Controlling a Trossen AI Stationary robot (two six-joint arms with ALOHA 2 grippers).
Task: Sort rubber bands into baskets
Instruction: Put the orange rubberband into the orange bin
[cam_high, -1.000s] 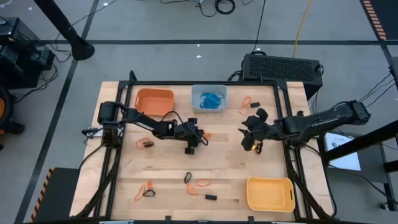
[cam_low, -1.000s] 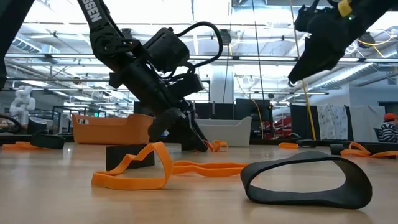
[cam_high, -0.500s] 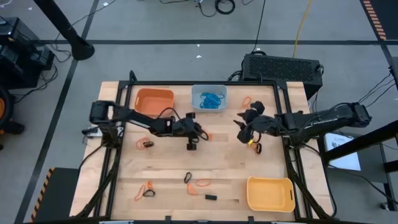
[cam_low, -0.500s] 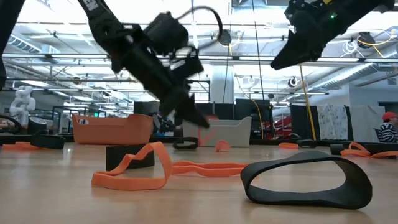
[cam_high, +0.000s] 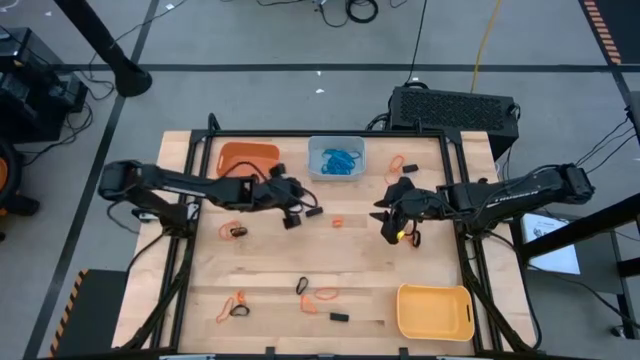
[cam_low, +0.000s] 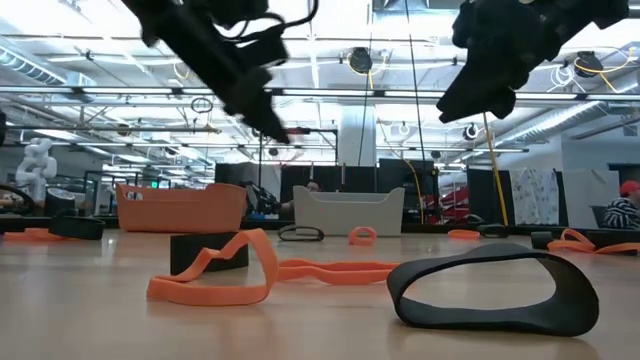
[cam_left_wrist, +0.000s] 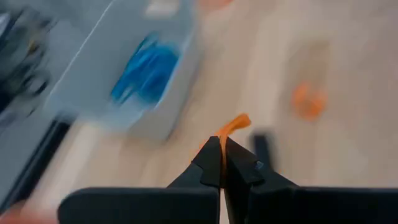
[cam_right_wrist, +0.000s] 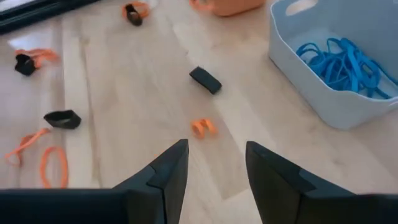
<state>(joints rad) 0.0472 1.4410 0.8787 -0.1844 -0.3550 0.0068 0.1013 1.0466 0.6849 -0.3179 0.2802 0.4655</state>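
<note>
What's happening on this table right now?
A two-armed robot is sorting rubber bands into tubs. The left gripper is shut on an orange band, lifted above the table near the orange basket. The right gripper hangs open over mid-table, holding nothing. Blue bands already lie in the pale basket; the yellow basket looks empty. Orange and black bands lie scattered on the wood.
</note>
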